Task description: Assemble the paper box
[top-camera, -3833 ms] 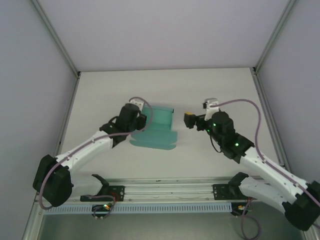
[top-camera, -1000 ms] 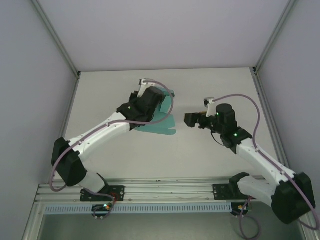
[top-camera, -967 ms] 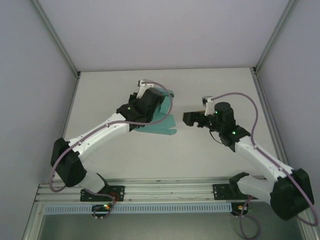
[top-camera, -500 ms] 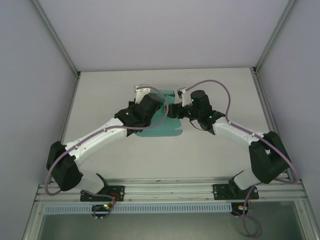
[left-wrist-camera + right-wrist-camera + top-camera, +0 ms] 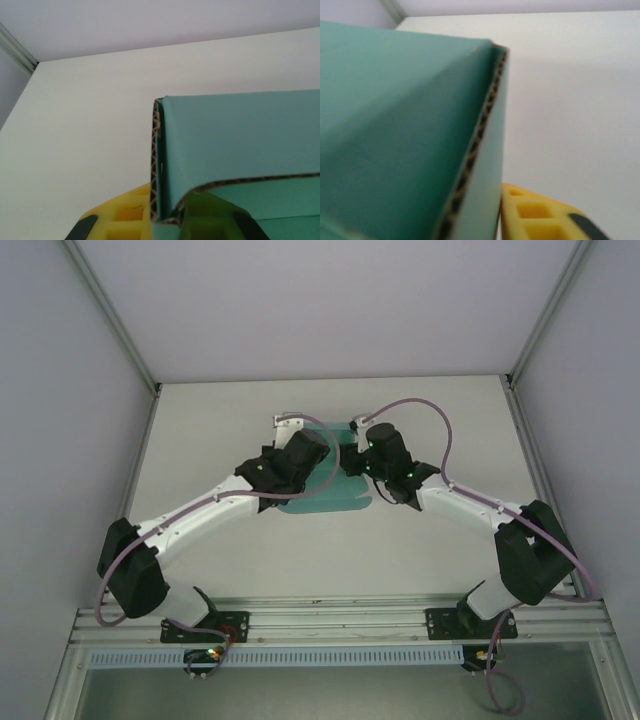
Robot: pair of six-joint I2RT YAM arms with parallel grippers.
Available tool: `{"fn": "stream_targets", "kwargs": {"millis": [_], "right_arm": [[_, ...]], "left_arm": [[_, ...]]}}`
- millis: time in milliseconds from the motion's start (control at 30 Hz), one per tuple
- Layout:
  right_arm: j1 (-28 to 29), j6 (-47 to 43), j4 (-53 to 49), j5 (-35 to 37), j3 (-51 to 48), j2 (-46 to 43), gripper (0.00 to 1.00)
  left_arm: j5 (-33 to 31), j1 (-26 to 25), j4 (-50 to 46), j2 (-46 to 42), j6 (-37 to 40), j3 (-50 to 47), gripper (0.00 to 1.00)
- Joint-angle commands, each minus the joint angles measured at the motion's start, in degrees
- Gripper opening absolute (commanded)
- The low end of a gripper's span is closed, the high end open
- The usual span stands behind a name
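The paper box (image 5: pixel 335 502) is teal-green corrugated card, half folded, held up over the middle of the table between both arms. My left gripper (image 5: pixel 322 446) is shut on one upright wall. In the left wrist view that wall (image 5: pixel 240 140) runs down between the yellow finger (image 5: pixel 120 220) and the other finger (image 5: pixel 212 220) of the left gripper (image 5: pixel 165 222). My right gripper (image 5: pixel 352 456) meets the box from the right. In its wrist view the card (image 5: pixel 395 125) lies flat against one yellow finger (image 5: pixel 540 215) of the right gripper (image 5: pixel 487 217). The second finger is hidden behind the card.
The white table (image 5: pixel 430 540) is boxed in by pale walls with metal corner posts (image 5: pixel 520 375). An aluminium rail (image 5: pixel 340 615) carrying both arm bases runs along the near edge. Pinkish-mauve cables loop above each wrist.
My right arm has swung left from open table to the box, and its jaws have closed onto the box's right side. My left arm has kept its hold and lifted the box slightly.
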Motion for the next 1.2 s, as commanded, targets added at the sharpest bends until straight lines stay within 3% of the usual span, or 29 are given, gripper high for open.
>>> {"fn": "stream_targets", "kwargs": {"millis": [0, 67, 200, 300, 433, 533, 600, 667, 767, 833, 900, 1033, 1167], "right_arm": [[1.66, 3.05, -4.49, 16.77, 2.92, -0.49, 0.07], [2.91, 6.14, -8.89, 25.07, 5.89, 1.43, 0.0], [4.21, 13.12, -18.26, 39.31, 10.7, 4.87, 0.0], [4.26, 11.47, -20.12, 42.66, 11.72, 7.11, 0.0], [4.3, 15.61, -29.08, 48.88, 14.61, 9.48, 0.0], [4.34, 14.03, -25.53, 48.52, 12.53, 8.35, 0.0], [4.81, 4.7, -18.45, 43.6, 10.96, 7.73, 0.01], [4.57, -7.01, -9.62, 29.7, 8.28, 6.64, 0.1], [2.97, -12.39, -3.15, 8.34, 4.3, 3.38, 0.24], [0.75, -12.0, 0.6, -5.66, 1.63, 1.03, 0.37], [-0.77, -11.05, 4.46, -16.21, -0.84, -1.08, 0.69], [-0.8, -9.35, 14.38, -22.79, -6.65, -5.2, 0.99], [-0.8, -8.73, 15.31, -16.79, -9.81, -9.64, 1.0]], "left_arm": [[1.2, -0.64, -1.07, 0.23, -5.19, 1.19, 0.0], [2.09, -1.31, -0.92, 0.75, -6.61, 1.55, 0.0], [1.88, -1.39, -1.7, 2.07, -8.66, 2.6, 0.0], [1.75, -1.45, -2.33, 2.52, -9.24, 2.92, 0.0], [1.04, -1.42, -2.61, 2.35, -10.04, 2.81, 0.0], [1.05, -1.43, -2.04, 2.11, -9.99, 2.41, 0.0], [1.42, -1.39, -1.94, 2.17, -9.55, 2.54, 0.0], [1.64, -1.29, -1.86, 2.17, -9.33, 2.53, 0.0], [2.59, -1.11, -1.14, 1.93, -8.81, 1.86, 0.0], [3.55, -0.94, 0.02, 1.67, -8.3, 1.04, 0.0], [4.51, -0.75, 0.71, 1.57, -8.03, 0.58, 0.0], [5.5, -0.71, 1.85, 1.38, -7.43, 0.03, 0.0], [5.88, -0.76, 2.16, 0.93, -6.8, -0.44, 0.0]]}}
